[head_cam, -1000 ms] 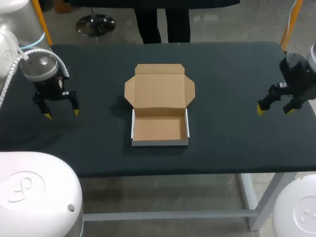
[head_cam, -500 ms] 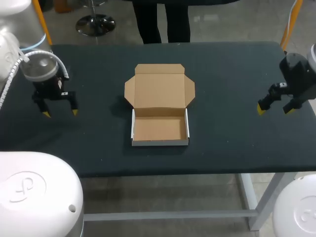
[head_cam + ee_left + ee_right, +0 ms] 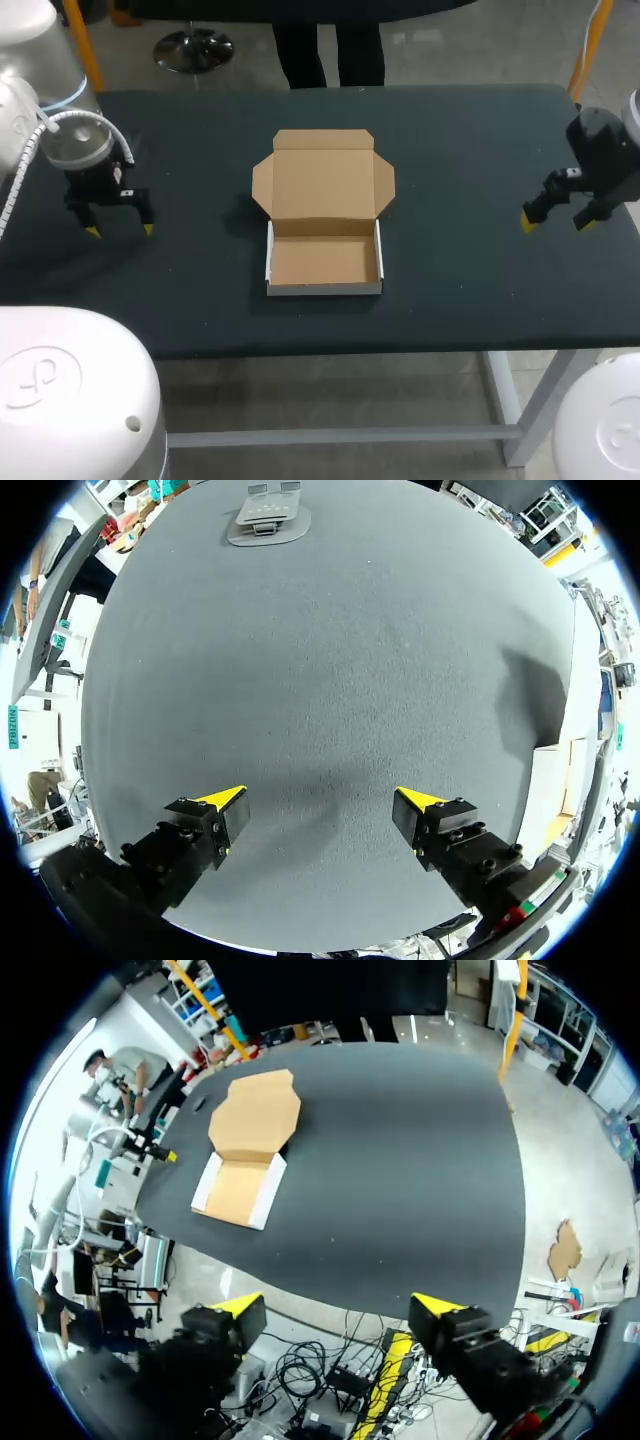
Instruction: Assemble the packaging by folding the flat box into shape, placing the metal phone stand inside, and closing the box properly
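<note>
Box centred on table, lid open; both jaws spread near side edges.

1. Head view: fixed, high behind, facing down over the whole tabletop.
2. Left wrist view: close above the tabletop's left end, facing down.
3. Right wrist view: off the right edge, farther, facing across; shares the box with the head view.

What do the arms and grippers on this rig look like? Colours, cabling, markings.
Arms: glossy white shells with an embossed loop emblem. Left gripper: black body, silver wrist cap, white ribbed hose beside it. Right gripper: black body, dark grey wrist. Fingers: black bolted blocks with yellow wedge tips.
</note>
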Available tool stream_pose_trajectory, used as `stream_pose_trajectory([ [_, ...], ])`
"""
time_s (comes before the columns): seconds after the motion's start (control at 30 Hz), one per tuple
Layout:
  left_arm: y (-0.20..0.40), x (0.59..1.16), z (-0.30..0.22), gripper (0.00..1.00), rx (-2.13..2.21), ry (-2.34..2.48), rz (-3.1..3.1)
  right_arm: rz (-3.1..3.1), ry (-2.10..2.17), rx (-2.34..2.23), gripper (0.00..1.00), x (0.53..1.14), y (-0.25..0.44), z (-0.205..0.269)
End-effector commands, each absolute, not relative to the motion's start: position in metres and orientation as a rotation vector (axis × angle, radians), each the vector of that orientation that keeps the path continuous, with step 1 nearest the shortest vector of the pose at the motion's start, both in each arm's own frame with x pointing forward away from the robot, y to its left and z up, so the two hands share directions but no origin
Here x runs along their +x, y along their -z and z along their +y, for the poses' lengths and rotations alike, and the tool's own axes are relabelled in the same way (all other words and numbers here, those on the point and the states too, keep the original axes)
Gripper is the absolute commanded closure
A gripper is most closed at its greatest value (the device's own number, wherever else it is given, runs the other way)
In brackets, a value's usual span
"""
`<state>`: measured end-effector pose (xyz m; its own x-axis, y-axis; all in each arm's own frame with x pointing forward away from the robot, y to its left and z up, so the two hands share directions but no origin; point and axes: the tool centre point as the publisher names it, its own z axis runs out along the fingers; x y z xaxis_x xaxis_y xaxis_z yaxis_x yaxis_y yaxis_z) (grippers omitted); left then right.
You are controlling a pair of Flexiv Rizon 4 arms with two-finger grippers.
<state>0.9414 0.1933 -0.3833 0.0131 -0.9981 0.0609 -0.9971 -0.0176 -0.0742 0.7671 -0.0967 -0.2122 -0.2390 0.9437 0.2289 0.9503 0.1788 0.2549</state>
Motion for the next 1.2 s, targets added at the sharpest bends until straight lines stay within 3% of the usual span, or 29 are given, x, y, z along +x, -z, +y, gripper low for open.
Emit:
stream_pose_trajectory([
  [0.03,0.389,0.955,0.196,0.00,-2.245,0.128,2.205,-2.396,0.535,-1.925,0.00,0.767,0.210,-0.097],
  [1.2,0.389,0.993,0.218,0.00,-2.239,0.144,2.222,-2.396,0.535,-1.925,0.00,0.767,0.210,-0.097],
])
